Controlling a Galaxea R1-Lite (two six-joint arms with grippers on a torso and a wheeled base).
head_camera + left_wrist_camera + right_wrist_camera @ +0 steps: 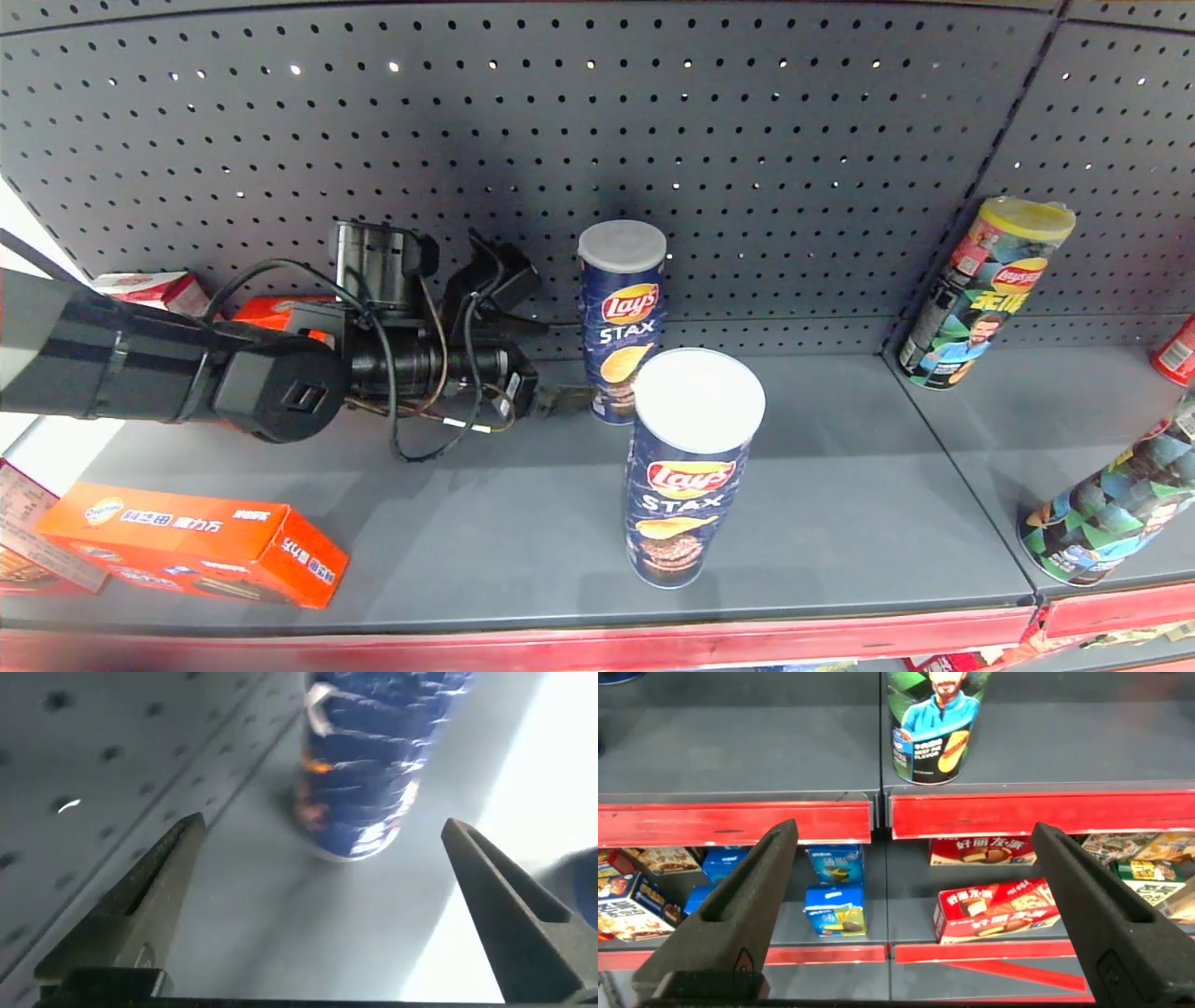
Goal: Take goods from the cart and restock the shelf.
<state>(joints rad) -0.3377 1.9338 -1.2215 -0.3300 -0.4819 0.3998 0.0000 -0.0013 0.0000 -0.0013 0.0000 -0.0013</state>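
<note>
Two blue chip cans stand upright on the grey shelf (840, 485): one at the back (621, 317) near the pegboard, one nearer the front edge (689, 467). My left gripper (568, 399) comes in from the left, low over the shelf, its tips just left of the back can's base. In the left wrist view this gripper (324, 826) is open and the blue can (369, 756) stands just beyond its fingertips, not between them. My right gripper (915, 829) is open and empty, held in front of the shelving facing a green can (936, 723).
An orange box (196, 551) lies at the shelf's front left, and red boxes (271, 313) lie behind my left arm. Green cans (990, 289) (1111, 504) stand in the bay to the right. Lower shelves hold snack boxes (994, 910) behind red price rails (738, 821).
</note>
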